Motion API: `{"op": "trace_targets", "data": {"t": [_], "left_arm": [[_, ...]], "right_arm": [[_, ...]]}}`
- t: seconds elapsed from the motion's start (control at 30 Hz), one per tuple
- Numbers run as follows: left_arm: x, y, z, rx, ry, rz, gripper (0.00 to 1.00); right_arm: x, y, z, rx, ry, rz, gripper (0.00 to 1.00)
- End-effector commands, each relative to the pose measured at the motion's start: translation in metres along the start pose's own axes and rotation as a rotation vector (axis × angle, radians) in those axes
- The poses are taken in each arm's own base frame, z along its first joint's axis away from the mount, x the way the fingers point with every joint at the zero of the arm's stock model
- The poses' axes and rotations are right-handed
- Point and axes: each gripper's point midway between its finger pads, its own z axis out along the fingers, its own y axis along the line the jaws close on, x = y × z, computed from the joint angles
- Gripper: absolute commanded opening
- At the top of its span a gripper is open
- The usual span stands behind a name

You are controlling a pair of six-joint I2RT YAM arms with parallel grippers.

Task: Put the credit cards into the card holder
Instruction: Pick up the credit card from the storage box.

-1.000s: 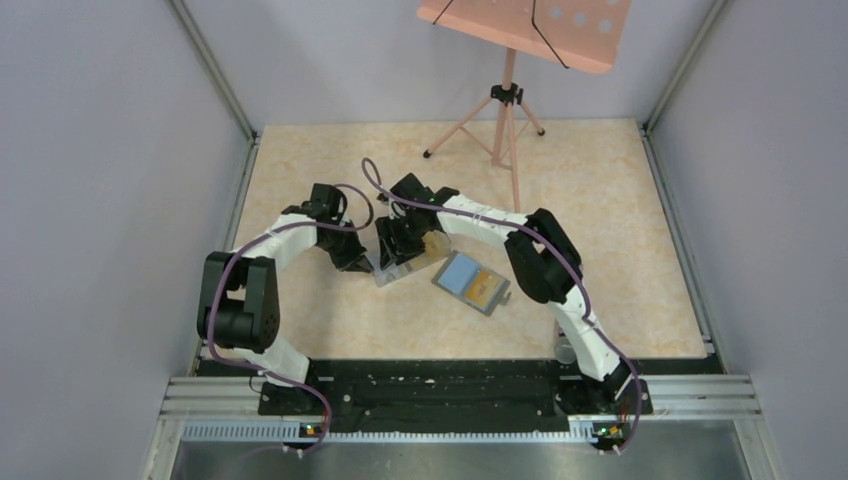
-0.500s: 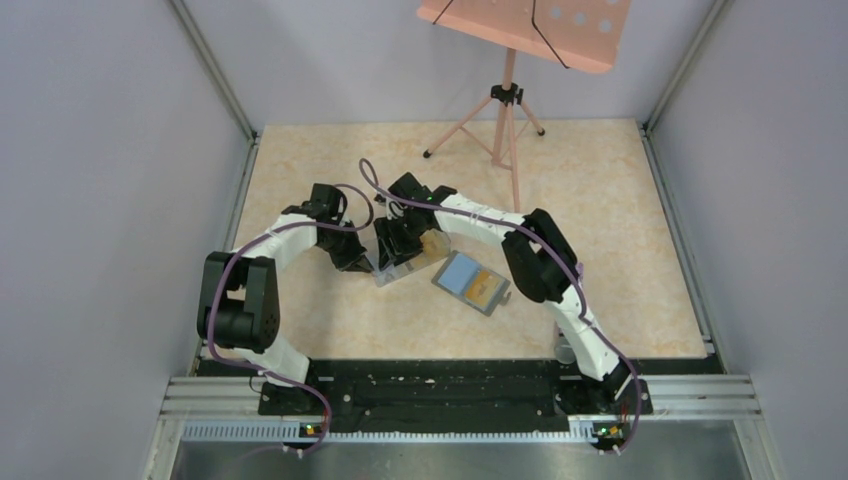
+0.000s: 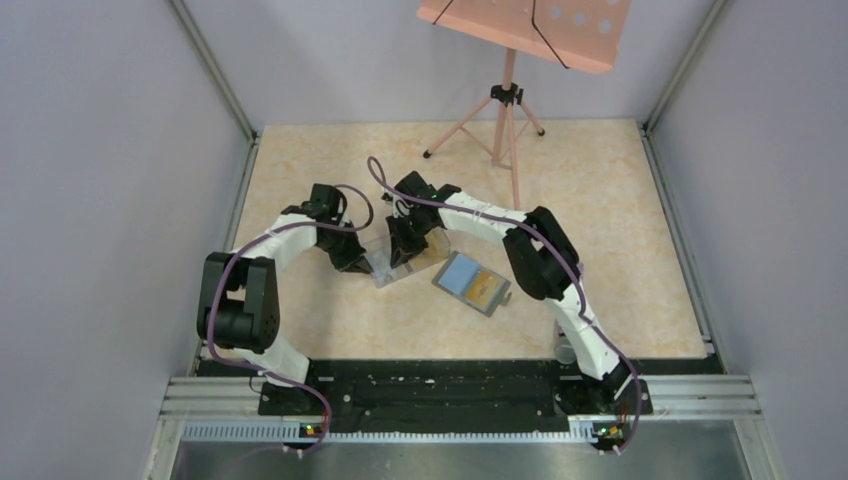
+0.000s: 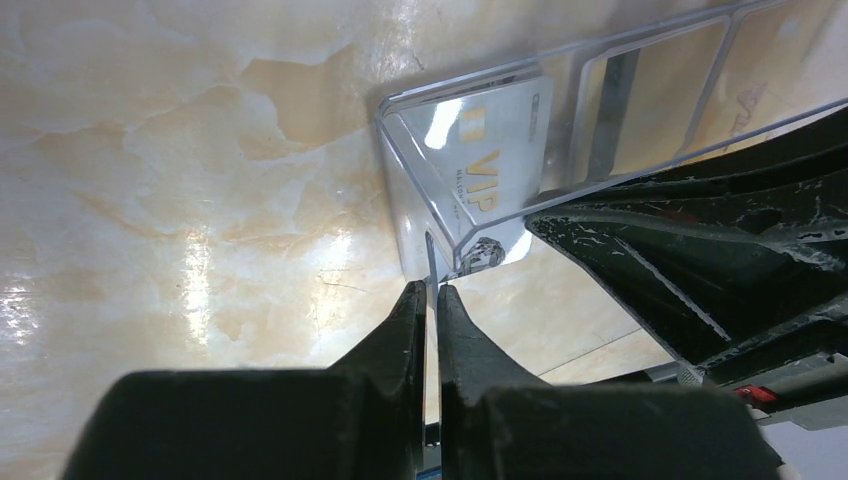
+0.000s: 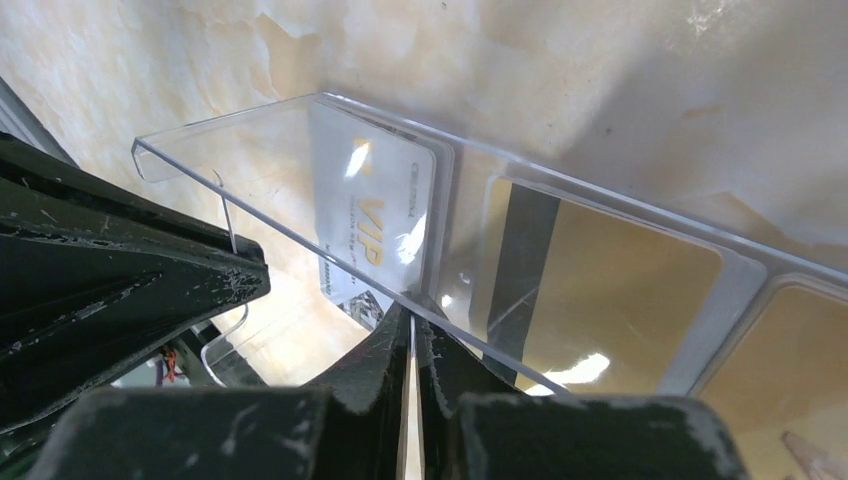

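A clear plastic box (image 3: pixel 388 264) lies at mid-table between both arms, with credit cards inside. A white VIP card (image 4: pixel 480 170) (image 5: pixel 375 225) and gold-orange cards (image 5: pixel 610 300) (image 4: pixel 650 95) show through its plastic. My left gripper (image 4: pixel 430 288) (image 3: pixel 358 262) is shut on the thin clear wall at the box's corner. My right gripper (image 5: pixel 412 322) (image 3: pixel 400 252) is shut on the near edge of the box's clear lid panel (image 5: pixel 300 170). The card holder (image 3: pixel 462 295) lies open to the right of the box, a blue and an orange card on it.
A pink music stand (image 3: pixel 507 110) stands on its tripod at the back of the table. Grey walls close off both sides. A metal rail (image 3: pixel 450 395) runs along the near edge by the arm bases.
My right gripper has shut from open onto the clear lid's edge. The box has not shifted. The left gripper stays shut in place.
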Motion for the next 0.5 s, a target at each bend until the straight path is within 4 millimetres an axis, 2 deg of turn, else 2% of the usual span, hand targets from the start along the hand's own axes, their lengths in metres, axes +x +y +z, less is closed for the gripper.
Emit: {"op": "trace_targets", "data": {"t": [0.0, 0.13, 0.4, 0.47], "left_arm": [[0.004, -0.014, -0.003, 0.05, 0.014, 0.052, 0.0], [0.006, -0.011, -0.004, 0.039, 0.018, 0.057, 0.0], [0.008, -0.01, -0.006, 0.032, 0.025, 0.062, 0.0], [0.007, -0.011, -0.007, 0.032, 0.024, 0.064, 0.0]], "right_arm": [[-0.002, 0.041, -0.004, -0.12, -0.014, -0.036, 0.0], [0.001, 0.048, -0.001, -0.176, 0.001, -0.029, 0.0], [-0.005, 0.076, -0.014, -0.304, -0.029, -0.031, 0.0], [-0.006, 0.078, -0.015, -0.318, -0.035, -0.027, 0.0]]}}
